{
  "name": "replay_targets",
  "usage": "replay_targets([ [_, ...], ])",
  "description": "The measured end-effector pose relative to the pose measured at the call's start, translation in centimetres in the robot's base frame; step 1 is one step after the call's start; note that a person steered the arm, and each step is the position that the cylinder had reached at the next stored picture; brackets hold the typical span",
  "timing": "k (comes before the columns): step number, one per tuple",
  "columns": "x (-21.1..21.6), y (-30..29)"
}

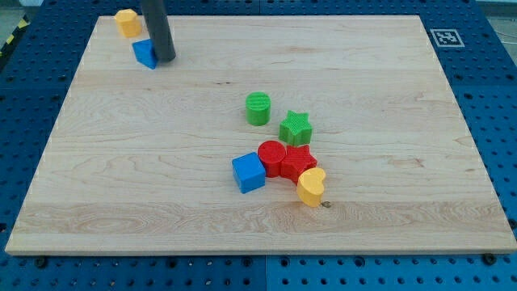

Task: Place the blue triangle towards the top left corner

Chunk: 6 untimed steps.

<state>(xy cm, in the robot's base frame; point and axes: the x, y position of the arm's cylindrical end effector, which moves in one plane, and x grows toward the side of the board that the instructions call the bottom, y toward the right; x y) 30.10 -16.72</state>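
The blue triangle (145,53) lies near the board's top left corner, partly hidden behind my rod. My tip (165,59) rests on the board right against the triangle's right side. A yellow block (127,22) sits just above and left of the triangle, close to the board's top edge.
A cluster sits right of the board's middle: a green cylinder (258,107), a green star (296,128), a red cylinder (272,157), a red star (299,163), a blue cube (249,172) and a yellow heart (311,187). A fiducial marker (444,37) is beyond the board's top right corner.
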Motion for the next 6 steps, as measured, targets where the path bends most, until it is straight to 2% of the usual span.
replay_targets([
  [1,0.0,-1.6],
  [3,1.8,-0.4],
  [5,1.7,-4.7],
  [6,1.0,-4.9],
])
